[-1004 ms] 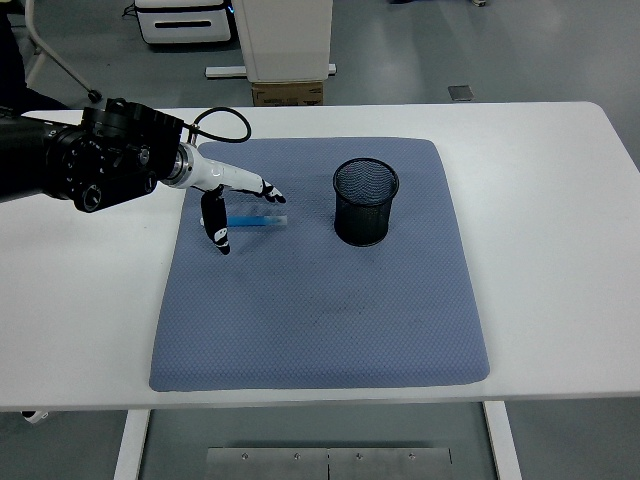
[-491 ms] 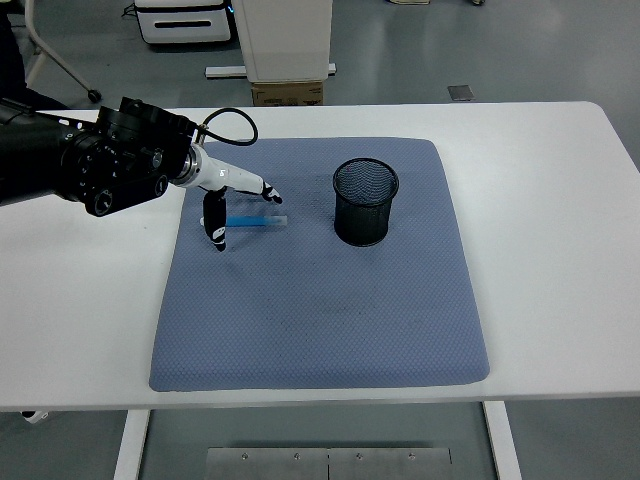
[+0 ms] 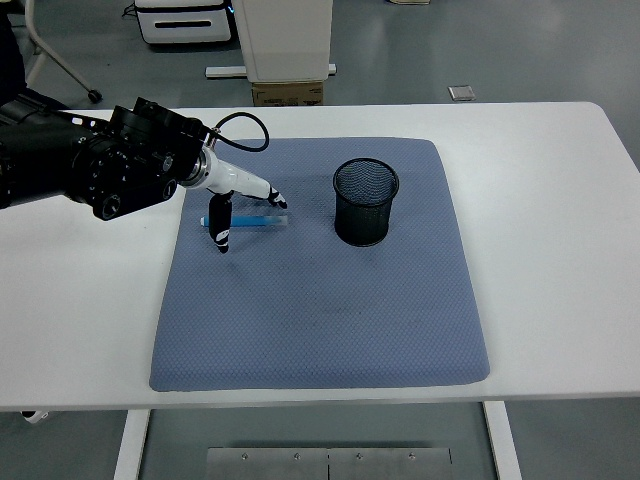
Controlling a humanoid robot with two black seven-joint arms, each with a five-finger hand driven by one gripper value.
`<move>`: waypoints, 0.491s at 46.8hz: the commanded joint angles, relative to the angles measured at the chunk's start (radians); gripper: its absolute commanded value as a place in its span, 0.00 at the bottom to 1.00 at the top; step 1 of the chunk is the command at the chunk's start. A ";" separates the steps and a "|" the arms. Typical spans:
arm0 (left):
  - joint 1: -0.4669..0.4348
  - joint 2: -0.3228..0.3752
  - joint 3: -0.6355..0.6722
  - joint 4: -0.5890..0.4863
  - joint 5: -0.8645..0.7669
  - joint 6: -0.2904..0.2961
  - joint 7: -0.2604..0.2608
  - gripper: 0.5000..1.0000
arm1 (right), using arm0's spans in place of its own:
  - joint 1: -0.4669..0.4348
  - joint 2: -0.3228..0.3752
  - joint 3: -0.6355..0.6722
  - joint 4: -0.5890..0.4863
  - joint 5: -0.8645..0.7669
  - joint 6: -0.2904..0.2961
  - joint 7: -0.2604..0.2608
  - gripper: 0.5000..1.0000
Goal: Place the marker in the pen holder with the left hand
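I see my left hand (image 3: 235, 200), white with black fingertips on the bulky black arm, reaching in over the upper left part of the blue-grey textured cloth mat (image 3: 320, 330) on the white table (image 3: 560, 250). Its fingers are spread and hold nothing: one finger (image 3: 221, 228) points down toward the mat, the others stretch out to the right, their tips over the slim blue marker with a pale end (image 3: 255, 221). That marker lies flat on the mat directly under the hand, running left to right; I cannot tell whether any fingertip actually touches it. The round black wire-mesh pen holder (image 3: 365, 202) stands upright on the mat to the right of the hand, apart from both hand and marker, and it looks empty from here.
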 commanded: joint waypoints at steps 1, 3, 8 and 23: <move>-0.001 0.000 0.000 0.000 0.010 0.000 0.000 1.00 | 0.000 0.000 0.000 -0.001 0.000 -0.001 0.000 1.00; -0.001 0.000 0.000 0.000 0.019 -0.002 0.000 1.00 | 0.000 0.000 0.000 -0.001 0.000 -0.001 0.000 1.00; -0.005 0.000 0.000 0.000 0.036 -0.003 0.000 1.00 | 0.000 0.000 0.000 -0.001 0.000 0.000 0.000 1.00; -0.013 -0.009 0.000 -0.002 0.054 -0.006 0.004 0.82 | 0.000 0.000 0.000 -0.001 0.000 0.000 0.000 1.00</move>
